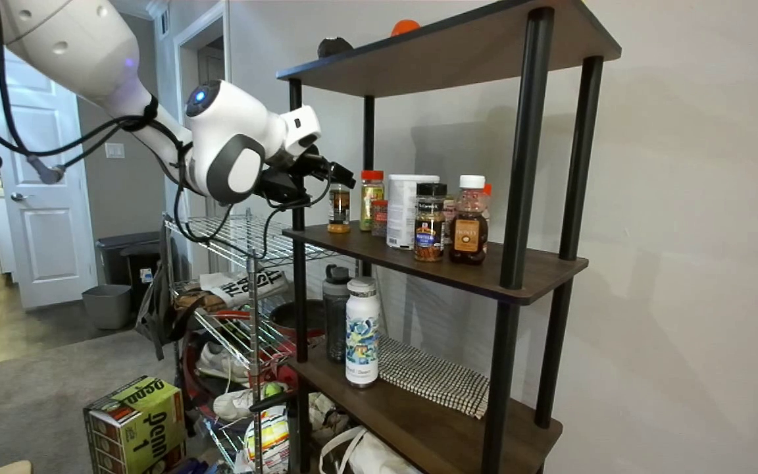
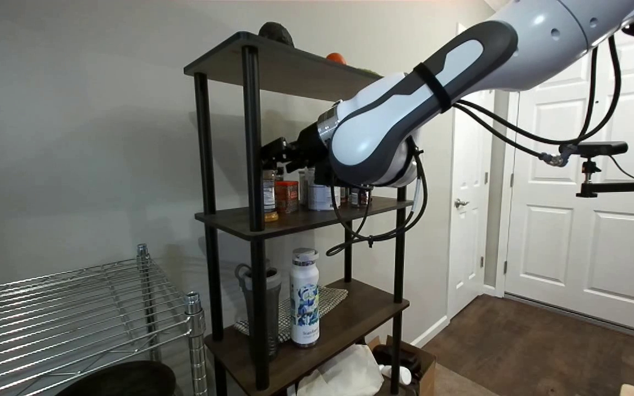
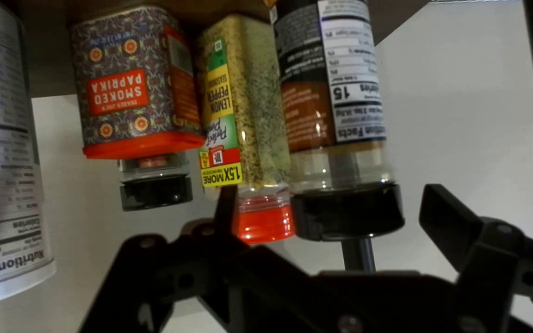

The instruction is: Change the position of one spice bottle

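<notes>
I have the tool [image 3: 330, 201] spread wide, holding nothing, and the spice bottle [image 3: 333, 115] stands upright, its black cap [image 3: 347, 212] seemingly between the two jaws.

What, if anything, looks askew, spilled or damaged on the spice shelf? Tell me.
Nothing stands out: the black-capped spice bottle, white canister and honey bottle stand upright, with no spill or damage visible. The smoked paprika container looks upside down in the wrist view only because that picture is inverted.

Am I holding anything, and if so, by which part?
Nothing: the gripper stands open, with gaps either side of the black cap on the nearest spice bottle.
</notes>
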Motion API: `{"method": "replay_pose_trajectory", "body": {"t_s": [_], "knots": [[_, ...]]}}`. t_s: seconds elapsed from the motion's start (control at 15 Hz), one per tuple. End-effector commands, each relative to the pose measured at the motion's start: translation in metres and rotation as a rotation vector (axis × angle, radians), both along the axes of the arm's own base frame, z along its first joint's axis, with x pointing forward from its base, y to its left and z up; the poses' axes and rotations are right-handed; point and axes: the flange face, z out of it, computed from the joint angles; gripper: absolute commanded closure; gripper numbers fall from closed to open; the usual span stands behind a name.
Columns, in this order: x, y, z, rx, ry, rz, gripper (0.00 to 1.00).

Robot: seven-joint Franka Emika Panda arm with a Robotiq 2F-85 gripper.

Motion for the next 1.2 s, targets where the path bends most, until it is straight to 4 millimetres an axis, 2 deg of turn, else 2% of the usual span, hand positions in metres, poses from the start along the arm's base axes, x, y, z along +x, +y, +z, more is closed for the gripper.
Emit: {"method": "replay_pose_trajectory", "body": {"t_s": [0.0,0.07,0.13,0.6,0.87,1.13], "knots": [[-0.001,0.004,0.005,0.018,-0.003,0.005,0.00],[-0.003,0.010,0.005,0.020,-0.002,0.016,0.25],[-0.003,0.011,0.005,0.020,-0.002,0.019,0.26],[-0.007,0.017,0.009,0.036,-0.005,0.023,0.72],[-0.008,0.013,0.012,0.056,-0.007,0.011,0.98],[-0.008,0.009,0.013,0.075,-0.004,0.000,1.00]]}}
